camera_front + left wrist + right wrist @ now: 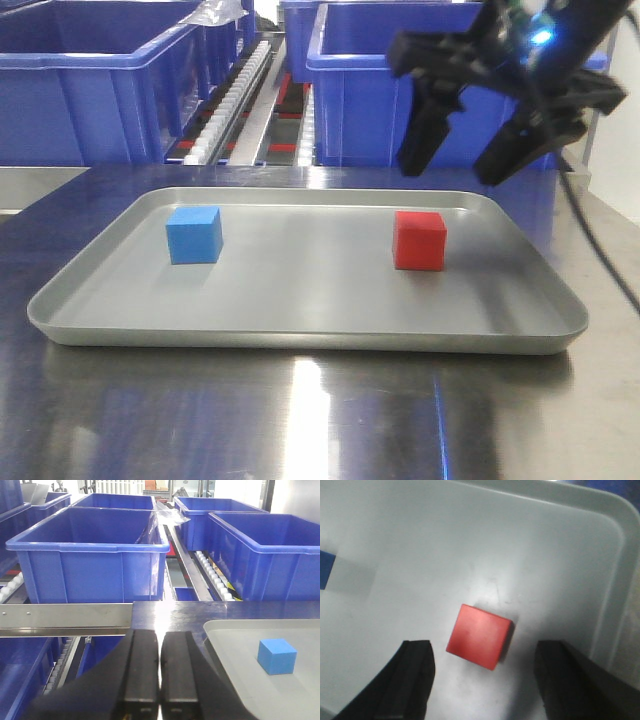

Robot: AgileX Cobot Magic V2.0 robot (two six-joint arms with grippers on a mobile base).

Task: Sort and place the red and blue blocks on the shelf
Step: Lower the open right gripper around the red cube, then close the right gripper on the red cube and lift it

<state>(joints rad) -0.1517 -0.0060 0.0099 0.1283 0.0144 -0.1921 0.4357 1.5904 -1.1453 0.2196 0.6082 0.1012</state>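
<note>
One shelf is seen behind the bench: steel front rail with small screws, white roller tracks running back between the bins. One bench is counted, steel-topped and reflective, with the tray carried on it.

Dark-blue bins: four are counted on the shelf in the left wrist view, two on each side of a roller track. Parts of further bins are cut off at the left edge and below the rail, so the total cannot be told.

One shallow grey tray is laid flat on the bench, just in front of the shelf.

Two hands are noted. The right hand is held above the right part of the tray, fingers spread wide, nothing gripped. In the right wrist view the red block is framed between the two fingers and touched by neither. The left hand is seen only in its own wrist view, low and left of the tray, fingers pressed together with nothing between them.

Two blocks are counted, one of each colour, both on the tray and neither on the shelf. The blue block is set on the left part, the red block on the right part, well apart from each other.
</note>
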